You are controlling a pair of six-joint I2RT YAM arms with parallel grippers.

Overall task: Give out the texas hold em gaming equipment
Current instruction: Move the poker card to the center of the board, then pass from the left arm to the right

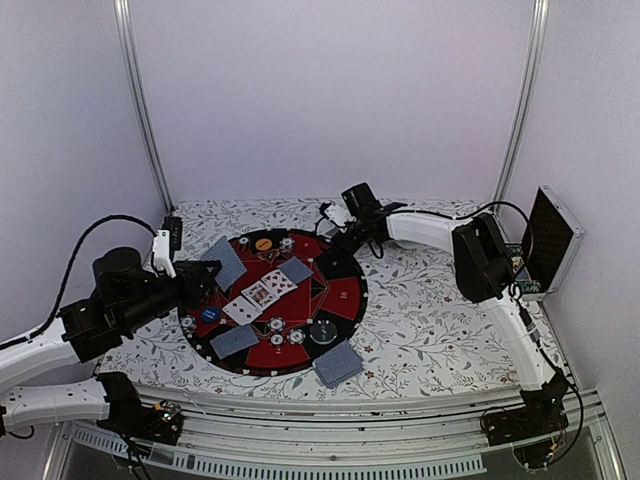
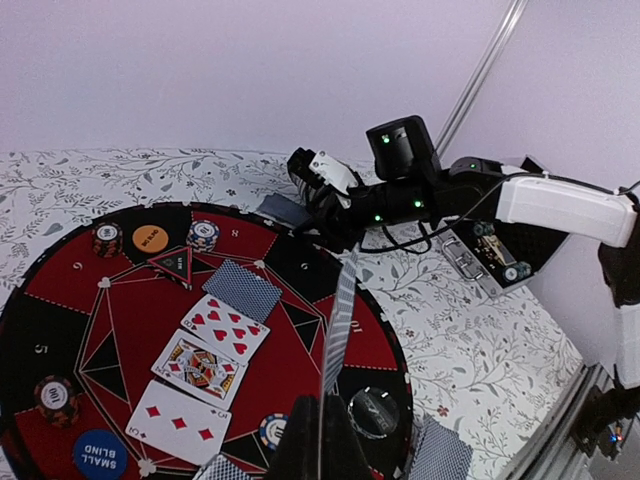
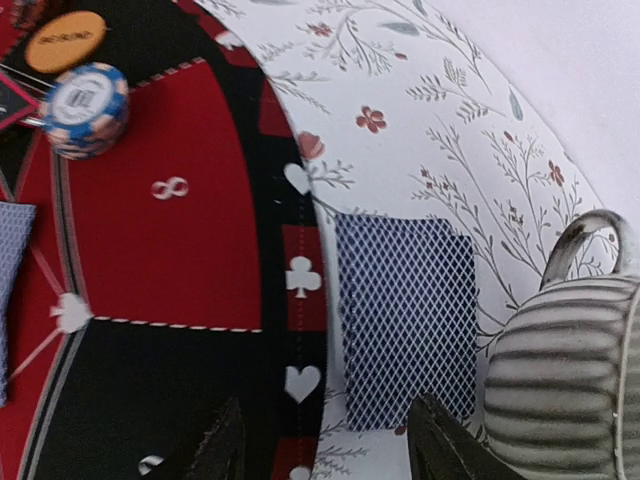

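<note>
At the right end effector point(image 3: 328, 420): gapes wide, empty, over a face-down card point(image 3: 405, 320) on the desk point(image 3: 450, 120) beside the mat point(image 3: 180, 250) and ribbed cup point(image 3: 570, 370). At the left end effector point(image 2: 320, 420): pinches an upright card point(image 2: 342, 300).

In the right wrist view the cup point(image 3: 570, 370) runs off the frame at 4 o'clock, a card point(image 3: 10, 290) is cut at 9 o'clock, and the orange chip point(image 3: 65, 40) has unreadable lettering. The left pincer point(image 2: 322, 425) is cropped at 6 o'clock; its held card point(image 2: 340, 320) stands too edge-on to read.
</note>
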